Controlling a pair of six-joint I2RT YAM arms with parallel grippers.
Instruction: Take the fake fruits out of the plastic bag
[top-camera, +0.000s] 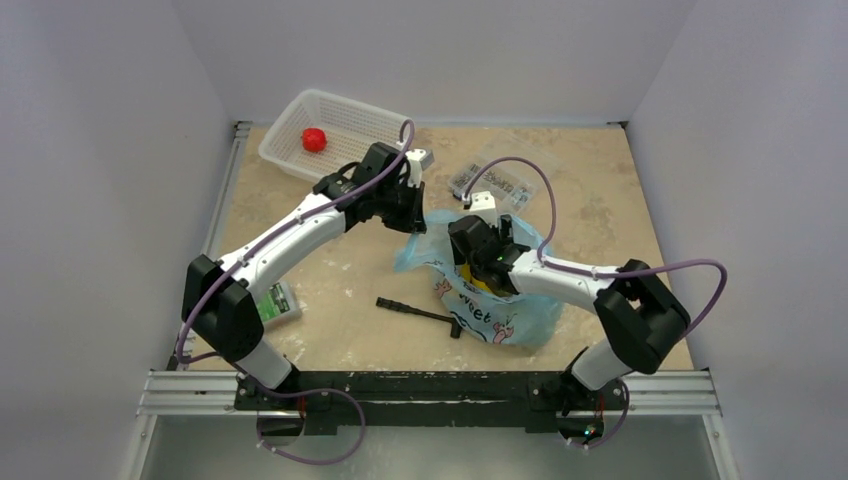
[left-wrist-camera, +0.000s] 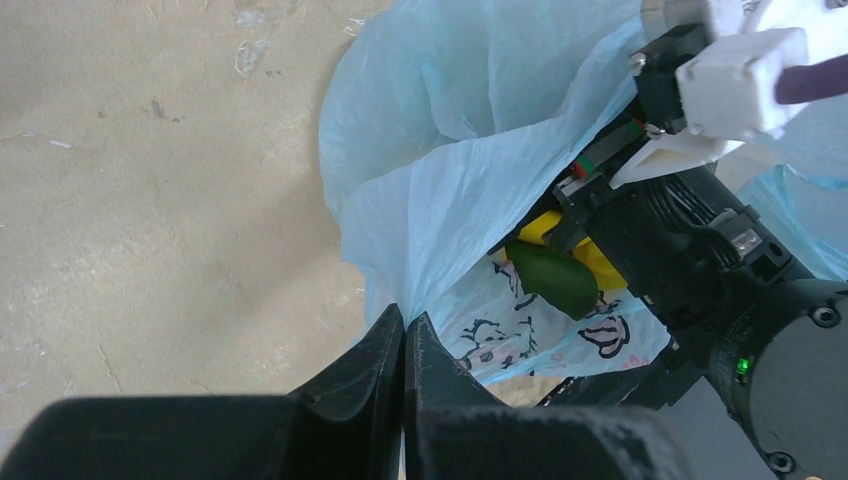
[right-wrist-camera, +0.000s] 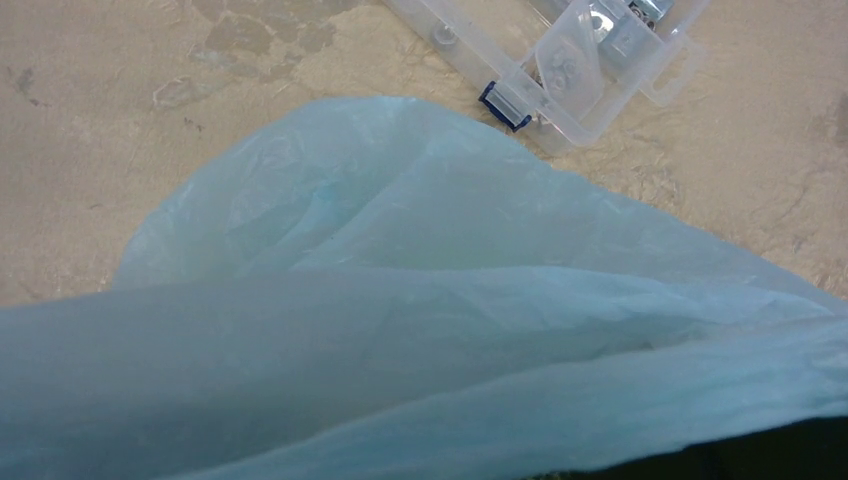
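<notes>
Blue plastic bag may be tearing under the left end effector's clenched pinch; right end effector's grip is hiding inside.

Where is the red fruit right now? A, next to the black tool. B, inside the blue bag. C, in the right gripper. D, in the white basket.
D: the red fruit lies in the white basket at the far left, well apart from the blue bag.

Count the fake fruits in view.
3. A red fruit lies in the white basket; a green fruit and a yellow fruit sit inside the plastic bag. More may be hidden in the bag.
</notes>
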